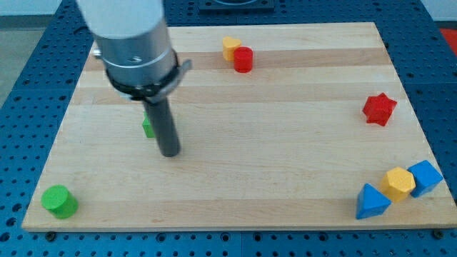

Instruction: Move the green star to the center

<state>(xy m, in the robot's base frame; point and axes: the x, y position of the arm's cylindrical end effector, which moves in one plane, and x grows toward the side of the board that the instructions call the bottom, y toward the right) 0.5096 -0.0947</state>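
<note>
A green block [148, 128], probably the green star, lies at the board's left-middle; the rod hides most of it, so its shape cannot be made out. My tip [170, 153] rests on the board just to the right of and below that block, close to it or touching it. A green cylinder [58, 201] stands at the board's bottom-left corner.
A yellow block [229, 47] and a red cylinder [243, 59] touch at the top middle. A red star [378, 108] lies at the right. A blue triangle [371, 202], a yellow hexagon [398, 183] and a blue block [425, 177] cluster at the bottom right of the wooden board [285, 143].
</note>
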